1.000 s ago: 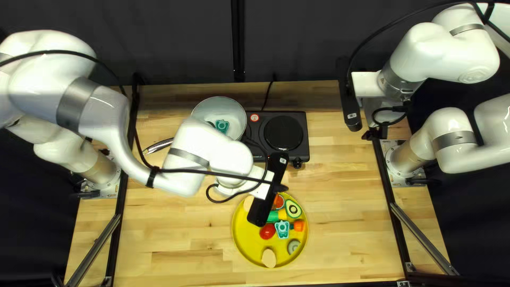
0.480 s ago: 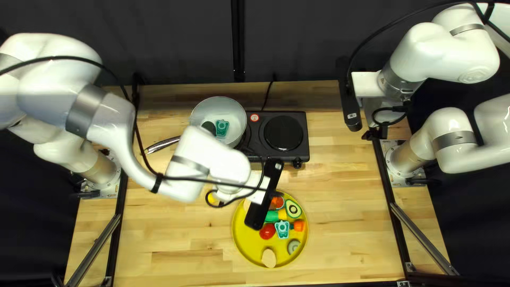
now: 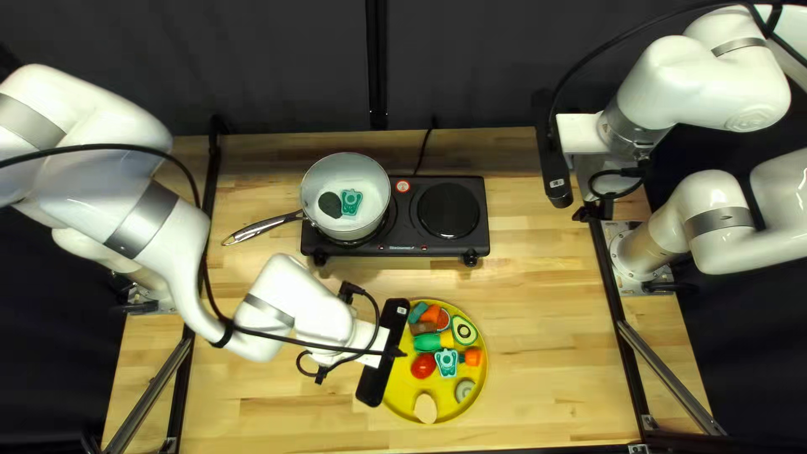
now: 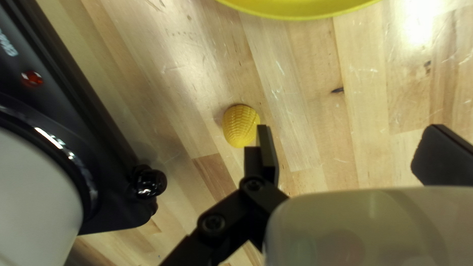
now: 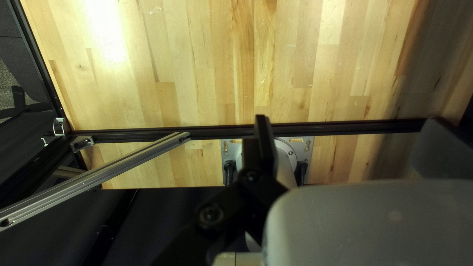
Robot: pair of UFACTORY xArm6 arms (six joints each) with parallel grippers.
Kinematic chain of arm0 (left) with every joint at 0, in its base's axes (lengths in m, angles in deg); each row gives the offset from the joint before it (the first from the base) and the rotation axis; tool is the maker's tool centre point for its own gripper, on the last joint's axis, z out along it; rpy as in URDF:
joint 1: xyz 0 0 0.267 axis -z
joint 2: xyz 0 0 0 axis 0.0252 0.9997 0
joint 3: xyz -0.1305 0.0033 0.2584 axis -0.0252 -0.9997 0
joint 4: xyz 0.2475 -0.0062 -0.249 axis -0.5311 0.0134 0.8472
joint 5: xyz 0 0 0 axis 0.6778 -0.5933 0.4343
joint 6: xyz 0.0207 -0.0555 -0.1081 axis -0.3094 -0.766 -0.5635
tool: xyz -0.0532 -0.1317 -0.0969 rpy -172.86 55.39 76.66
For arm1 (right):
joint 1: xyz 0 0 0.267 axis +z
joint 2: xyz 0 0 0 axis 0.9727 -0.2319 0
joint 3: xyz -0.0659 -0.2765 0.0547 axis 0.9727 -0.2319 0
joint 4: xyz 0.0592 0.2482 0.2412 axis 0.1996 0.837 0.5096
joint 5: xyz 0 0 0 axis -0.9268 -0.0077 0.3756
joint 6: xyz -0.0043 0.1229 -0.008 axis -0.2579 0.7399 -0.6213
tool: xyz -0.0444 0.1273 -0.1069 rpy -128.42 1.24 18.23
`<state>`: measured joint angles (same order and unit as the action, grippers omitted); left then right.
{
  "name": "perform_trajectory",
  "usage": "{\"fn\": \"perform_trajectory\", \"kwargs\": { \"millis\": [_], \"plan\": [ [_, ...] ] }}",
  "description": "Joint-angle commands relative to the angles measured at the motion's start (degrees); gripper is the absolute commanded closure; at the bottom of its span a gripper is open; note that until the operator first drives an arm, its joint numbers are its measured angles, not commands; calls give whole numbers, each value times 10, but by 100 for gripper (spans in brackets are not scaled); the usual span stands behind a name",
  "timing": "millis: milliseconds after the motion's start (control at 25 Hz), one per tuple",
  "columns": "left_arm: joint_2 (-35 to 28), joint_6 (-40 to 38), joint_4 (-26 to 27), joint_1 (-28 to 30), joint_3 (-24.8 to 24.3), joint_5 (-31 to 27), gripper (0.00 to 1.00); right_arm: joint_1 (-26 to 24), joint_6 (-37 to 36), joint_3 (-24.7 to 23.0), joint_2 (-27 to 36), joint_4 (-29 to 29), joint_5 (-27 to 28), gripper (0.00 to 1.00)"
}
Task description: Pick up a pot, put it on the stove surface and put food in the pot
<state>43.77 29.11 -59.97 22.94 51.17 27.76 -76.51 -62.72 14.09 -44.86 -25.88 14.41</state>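
Two big white arms are reaching in: my left arm [image 3: 109,181] from the left side of the frame, my right arm [image 3: 681,84] from the upper right. The wooden surface [image 3: 538,353] is filling the middle. The black stove [image 3: 410,220] is sitting at the upper middle. The yellow plate [image 3: 403,387] is lying at the lower middle. The pot [image 3: 336,172] is standing on the left part of the stove, its handle pointing left.

The left claw [image 3: 384,353] is hanging by the plate's left edge. In its wrist view the left claw [image 4: 350,135] is spreading wide, holding nothing. The right claw [image 3: 551,164] is hanging at the upper right, also spreading wide and holding nothing.

Inside the pot, a dark round piece [image 3: 329,204] and a teal piece [image 3: 351,202] are resting side by side. An avocado half [image 3: 463,329], a red tomato [image 3: 423,366] and other toy foods are sharing the plate. In the left wrist view, a bumpy yellow food [image 4: 239,125] is lying on the surface between plate and stove, just outside one finger of the left claw.
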Motion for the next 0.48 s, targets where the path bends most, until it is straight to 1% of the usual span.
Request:
{"fn": "perform_trajectory", "kwargs": {
  "millis": [40, 320, 480],
  "plan": [
    [9, 30, 5, -27, -46, 70, 0, 0, 0, 0, 0, 0, 0, 0],
    [-4, 62, 13, -60, -71, 76, 0, 0, 0, 0, 0, 0, 0, 0],
    [5, 74, 13, -82, -89, 101, 0, 0, 0, 0, 0, 0, 0, 0]
  ]
}}
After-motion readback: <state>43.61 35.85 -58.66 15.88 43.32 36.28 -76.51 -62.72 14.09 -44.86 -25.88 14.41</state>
